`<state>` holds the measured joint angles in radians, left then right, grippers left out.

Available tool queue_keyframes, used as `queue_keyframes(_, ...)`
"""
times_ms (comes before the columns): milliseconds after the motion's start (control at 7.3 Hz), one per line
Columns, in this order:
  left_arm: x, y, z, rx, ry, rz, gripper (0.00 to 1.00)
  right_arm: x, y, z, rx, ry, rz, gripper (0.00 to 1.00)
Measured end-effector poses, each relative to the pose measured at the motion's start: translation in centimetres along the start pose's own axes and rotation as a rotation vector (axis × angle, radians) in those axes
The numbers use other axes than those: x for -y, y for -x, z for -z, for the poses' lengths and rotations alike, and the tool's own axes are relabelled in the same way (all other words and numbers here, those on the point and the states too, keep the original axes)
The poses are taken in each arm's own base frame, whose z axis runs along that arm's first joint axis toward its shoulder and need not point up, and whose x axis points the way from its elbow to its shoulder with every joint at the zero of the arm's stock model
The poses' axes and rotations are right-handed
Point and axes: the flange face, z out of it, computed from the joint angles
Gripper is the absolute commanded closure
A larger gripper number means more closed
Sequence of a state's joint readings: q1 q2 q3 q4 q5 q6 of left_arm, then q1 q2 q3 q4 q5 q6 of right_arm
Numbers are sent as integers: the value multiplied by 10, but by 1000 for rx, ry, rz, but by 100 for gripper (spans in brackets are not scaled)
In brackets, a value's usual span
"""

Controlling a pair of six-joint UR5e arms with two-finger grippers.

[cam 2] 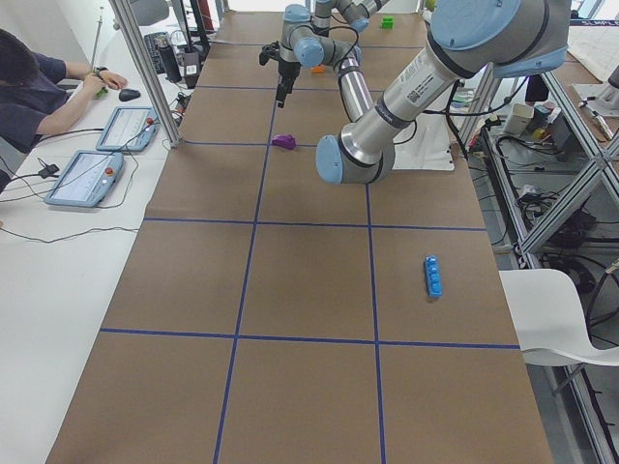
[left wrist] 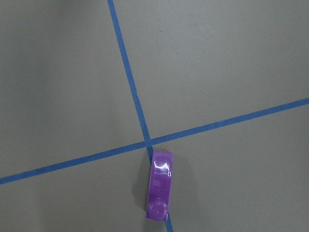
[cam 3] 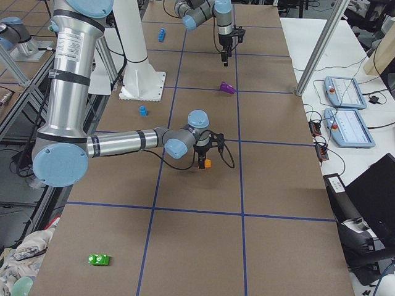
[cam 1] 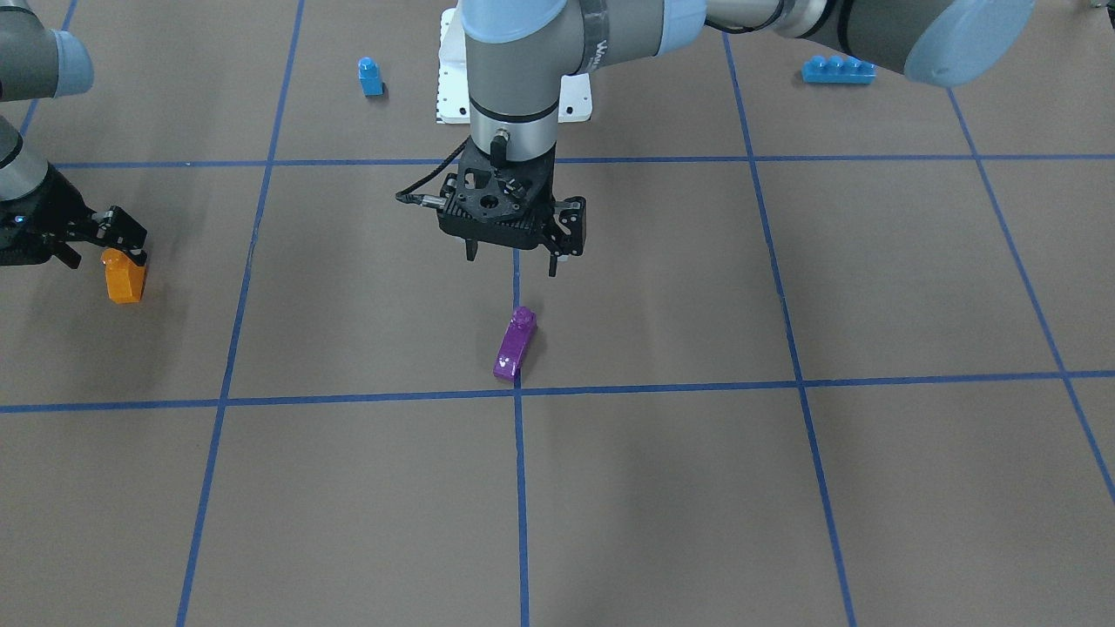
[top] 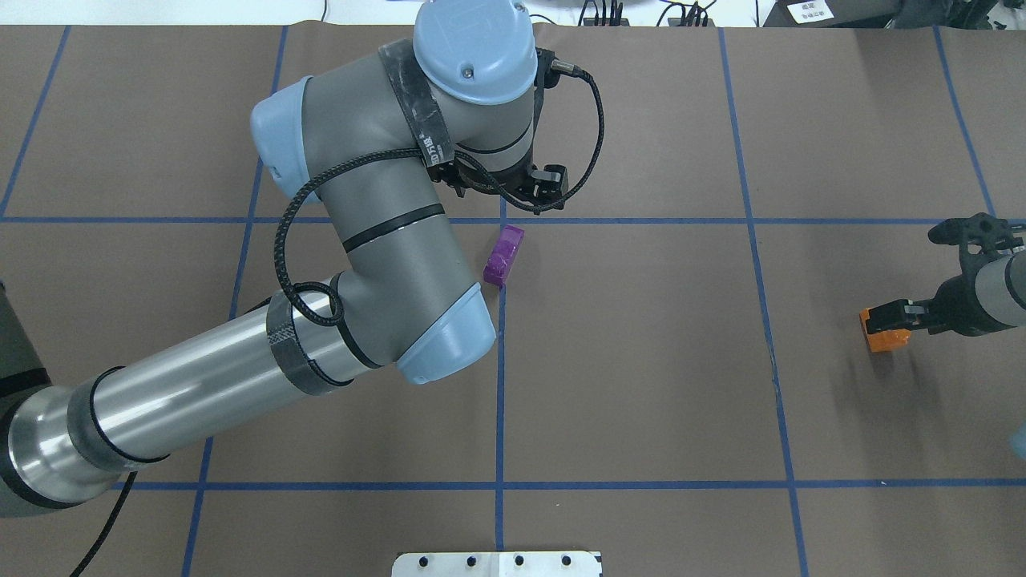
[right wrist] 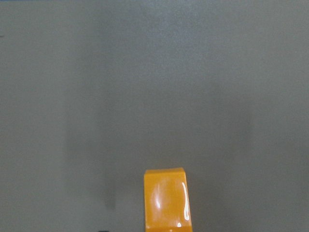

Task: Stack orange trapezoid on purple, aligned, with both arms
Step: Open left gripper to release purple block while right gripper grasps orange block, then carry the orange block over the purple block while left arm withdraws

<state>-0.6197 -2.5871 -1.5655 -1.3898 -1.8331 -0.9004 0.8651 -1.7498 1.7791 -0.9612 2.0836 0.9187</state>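
Observation:
The purple block (cam 1: 515,346) lies on the brown table beside a blue tape crossing; it also shows in the overhead view (top: 504,255) and the left wrist view (left wrist: 159,186). My left gripper (cam 1: 512,257) hangs above and a little behind it, pointing down, open and empty. My right gripper (cam 1: 122,242) is at the table's far right side, still open over the orange trapezoid (cam 1: 125,277), which sits on the table. The orange block also shows in the overhead view (top: 886,335) and the bottom of the right wrist view (right wrist: 165,199).
A small blue one-stud block (cam 1: 370,77) and a long blue brick (cam 1: 838,70) lie near the robot's white base plate (cam 1: 575,97). A green block (cam 3: 99,259) lies far off at the right end. An operator (cam 2: 39,87) sits at the side table.

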Motion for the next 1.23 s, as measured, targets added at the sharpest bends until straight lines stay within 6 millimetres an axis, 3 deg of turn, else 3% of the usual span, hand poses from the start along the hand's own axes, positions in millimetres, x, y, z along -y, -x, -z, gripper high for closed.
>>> queue_keyframes(274, -6, 8, -3, 1, 1, 0, 0, 7, 4, -12, -3, 8, 5, 23)
queue_keyframes(548, -14, 19, -3, -7, -3, -2, 0, 10, 6, -19, -5, 17, 7, 45)
queue_keyframes(821, -17, 23, -5, -6, -3, -3, 0, 7, 3, -21, -8, 26, 4, 57)
queue_keyframes(1095, -16, 24, -4, -5, -4, -2, 0, 2, -1, -22, -12, 37, 2, 100)
queue_keyframes(1232, -16, 25, -4, -5, -5, -1, 0, 1, 0, -22, -10, 39, 4, 100)
